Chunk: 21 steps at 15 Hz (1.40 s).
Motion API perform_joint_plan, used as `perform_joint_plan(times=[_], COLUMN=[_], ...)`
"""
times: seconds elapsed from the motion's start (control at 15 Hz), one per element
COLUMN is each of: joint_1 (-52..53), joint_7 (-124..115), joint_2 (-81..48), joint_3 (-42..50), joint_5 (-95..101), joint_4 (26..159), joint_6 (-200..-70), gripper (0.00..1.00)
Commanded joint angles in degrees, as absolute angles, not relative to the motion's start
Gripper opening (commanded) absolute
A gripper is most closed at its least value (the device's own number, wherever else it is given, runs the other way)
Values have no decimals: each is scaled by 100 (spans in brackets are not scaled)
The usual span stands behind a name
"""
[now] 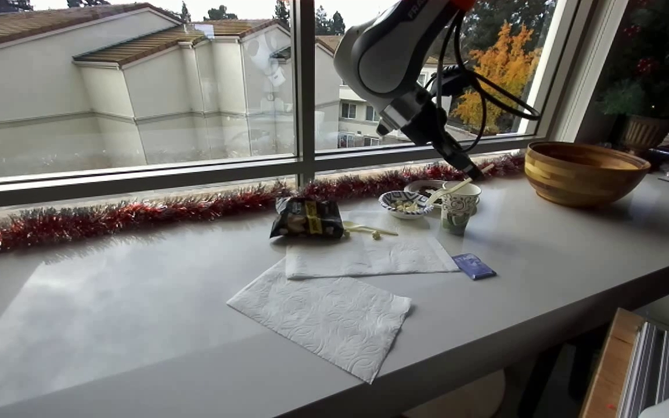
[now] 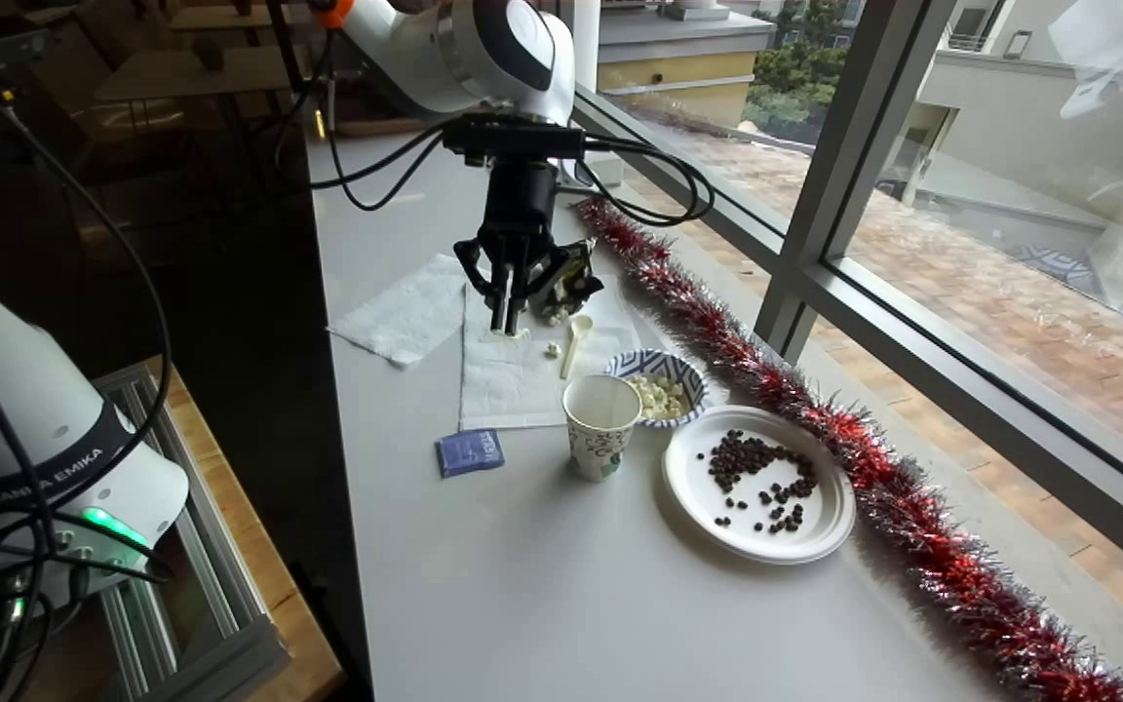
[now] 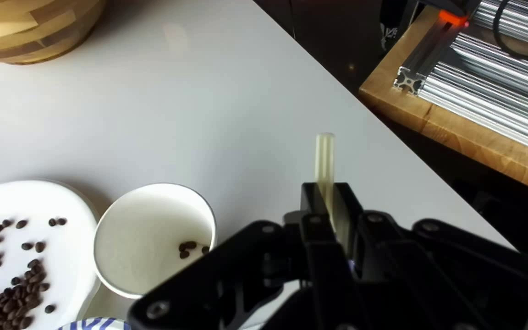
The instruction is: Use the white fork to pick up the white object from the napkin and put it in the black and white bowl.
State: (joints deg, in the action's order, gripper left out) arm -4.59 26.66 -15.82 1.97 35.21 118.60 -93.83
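Observation:
My gripper (image 1: 477, 172) is shut on the handle of the pale fork (image 1: 456, 187), raised above the table. The handle end (image 3: 325, 158) sticks out past the fingers in the wrist view. In an exterior view the gripper (image 2: 505, 326) hangs in front of the napkin (image 2: 513, 390), with little of the fork showing. A small white popcorn-like piece (image 2: 553, 349) lies on that napkin near a pale spoon (image 2: 578, 336); it also shows beside the spoon in an exterior view (image 1: 376, 235). The black and white bowl (image 1: 389, 197), patterned (image 2: 625, 364), holds several similar pieces.
A paper cup (image 2: 593, 444) stands close to the bowl and a white plate (image 2: 766, 551) of dark beans. A black snack bag (image 1: 306, 218) and a blue packet (image 1: 474, 266) flank the napkin. A wooden bowl (image 1: 587, 177) stands near the window with red tinsel (image 1: 207, 212).

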Motion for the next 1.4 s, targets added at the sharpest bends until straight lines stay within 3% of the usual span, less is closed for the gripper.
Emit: perform_joint_plan(times=[0.0, 0.13, 0.2, 0.47, 0.53, 1.33], joint_1=[-479, -464, -462, -468, -468, -172], joint_7=[2834, 2714, 2708, 2706, 2706, 2305], joint_2=[-2034, -1875, -1942, -1950, -1950, -3085], joint_3=[117, 136, 132, 137, 137, 23], joint_5=[3383, 3461, 3454, 3455, 3455, 3528], joint_4=[11409, 11593, 11552, 11551, 11551, 10591], joint_6=[-9515, -9535, -9565, -9565, -9565, -9815], gripper=[3, 3, 11, 11, 3, 3])
